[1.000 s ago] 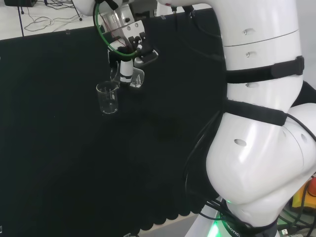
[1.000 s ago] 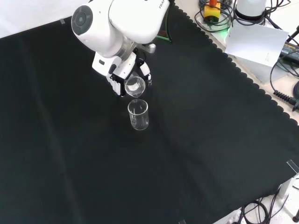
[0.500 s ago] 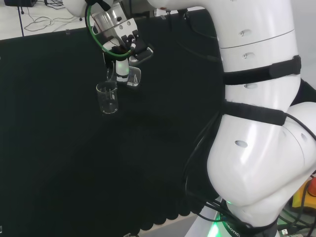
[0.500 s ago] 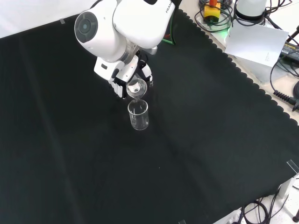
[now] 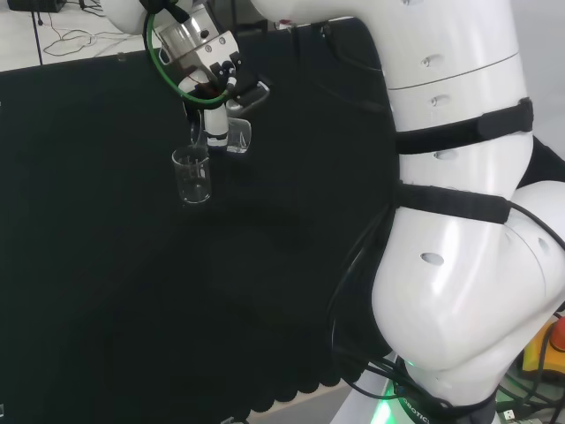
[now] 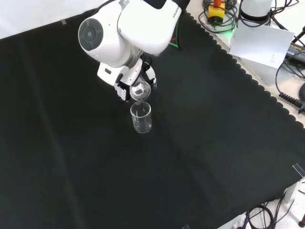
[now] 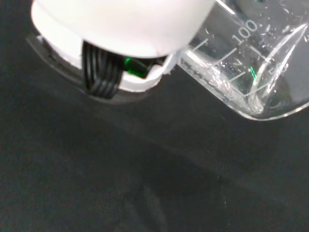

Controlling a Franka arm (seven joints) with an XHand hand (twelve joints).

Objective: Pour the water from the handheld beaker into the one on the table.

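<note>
Black cloth (image 5: 106, 291) is seen covering most of the bench, scalloped along its edge in both fixed views. In the head view, going left to right: a clear glass beaker standing upright on the cloth (image 5: 192, 176) is recorded first, at the upper left. Just above and to its right the black and white hand (image 5: 214, 124) is placed, its fingers curled round a second clear glass beaker, tilted well over (image 5: 237, 137), with the lip turned toward the standing beaker. The large white arm links (image 5: 459, 221) are seen at the right.

In the front view, the hand (image 6: 125, 86) is partly covered by a white link with a round grey cap (image 6: 90, 34). The tilted beaker (image 6: 140, 89) is held directly above the rim of the standing beaker (image 6: 141, 118), mouth angled downward; the two appear very close, but contact cannot be told. A white sheet (image 6: 259, 43) and cables are noted at the far right, off the cloth.

In the wrist view, the held beaker's wall (image 7: 251, 72) is shown with printed graduations and droplets clinging inside. Whether water is flowing cannot be told.
</note>
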